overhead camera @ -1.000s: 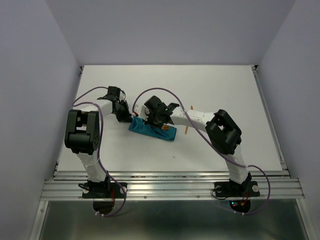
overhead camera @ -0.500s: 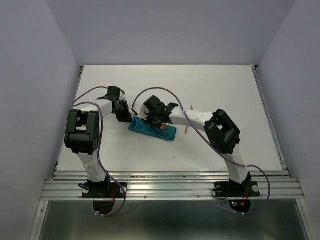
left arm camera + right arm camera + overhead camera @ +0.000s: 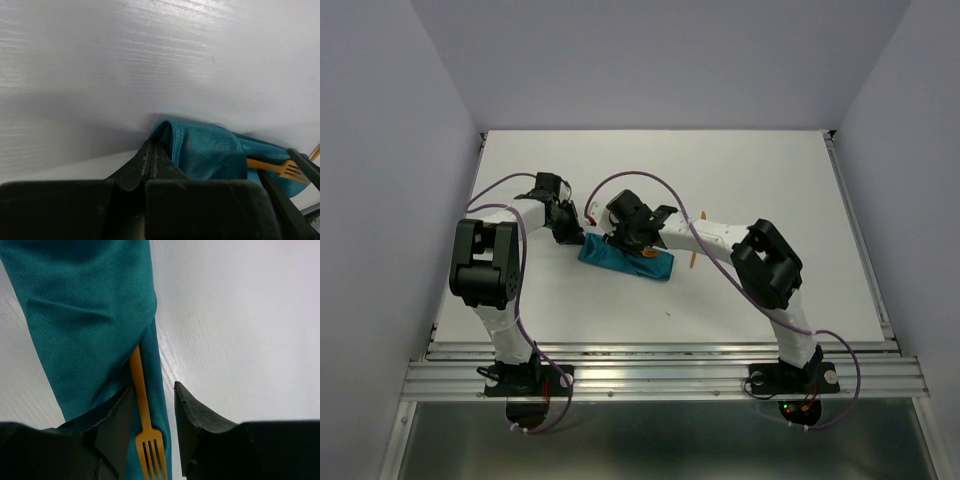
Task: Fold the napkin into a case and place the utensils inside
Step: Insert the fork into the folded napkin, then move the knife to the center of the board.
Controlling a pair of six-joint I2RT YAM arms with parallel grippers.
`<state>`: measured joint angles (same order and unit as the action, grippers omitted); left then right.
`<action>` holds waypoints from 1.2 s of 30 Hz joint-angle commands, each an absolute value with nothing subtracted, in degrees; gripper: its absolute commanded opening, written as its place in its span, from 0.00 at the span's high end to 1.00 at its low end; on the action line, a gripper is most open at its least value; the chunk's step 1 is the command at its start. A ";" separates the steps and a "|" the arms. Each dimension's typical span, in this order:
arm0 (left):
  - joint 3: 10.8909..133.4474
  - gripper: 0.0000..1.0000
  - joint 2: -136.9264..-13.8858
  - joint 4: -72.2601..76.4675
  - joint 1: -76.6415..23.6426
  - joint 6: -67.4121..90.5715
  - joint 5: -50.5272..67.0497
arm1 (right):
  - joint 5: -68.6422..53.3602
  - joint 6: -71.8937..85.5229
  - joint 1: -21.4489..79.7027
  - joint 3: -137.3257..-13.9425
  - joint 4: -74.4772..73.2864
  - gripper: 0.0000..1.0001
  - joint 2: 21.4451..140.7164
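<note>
The napkin (image 3: pixel 620 260) lies folded as a narrow teal case (image 3: pixel 90 315) in the middle of the table. An orange fork (image 3: pixel 142 410) rests on it, its handle tucked under the flap and its tines sticking out. My right gripper (image 3: pixel 153 387) is open, one finger on each side of the fork without holding it. My left gripper (image 3: pixel 152 145) is shut on the napkin's left edge (image 3: pixel 200 150), holding the cloth up in an arch. The fork (image 3: pixel 280 169) shows beyond that arch. A second orange utensil (image 3: pixel 692 262) lies just right of the case, partly hidden under the right arm.
White table (image 3: pixel 770 200) with grey walls on three sides and a metal rail (image 3: pixel 660 375) along the near edge. Both arms meet over the case, with cables looping above them.
The right gripper's jaws have opened and let go of the fork, which now lies in the case. The left gripper has stayed shut in place.
</note>
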<state>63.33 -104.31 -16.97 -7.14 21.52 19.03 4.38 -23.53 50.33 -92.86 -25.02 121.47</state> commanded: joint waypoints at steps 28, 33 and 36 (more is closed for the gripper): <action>63.54 0.98 -103.98 -17.67 -7.47 20.13 18.98 | 1.50 25.22 27.33 -57.40 -15.74 0.29 92.02; 63.37 0.99 -103.80 -17.58 -7.47 20.13 18.81 | -2.38 26.81 27.33 -56.42 -13.36 0.38 95.09; 63.46 0.99 -103.97 -17.67 -7.47 20.04 18.90 | -0.27 25.67 29.26 -58.62 -15.20 0.41 97.90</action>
<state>63.33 -104.31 -16.99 -7.16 21.06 19.03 0.45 24.91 27.57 -55.70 -16.27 95.44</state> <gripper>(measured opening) 0.036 0.594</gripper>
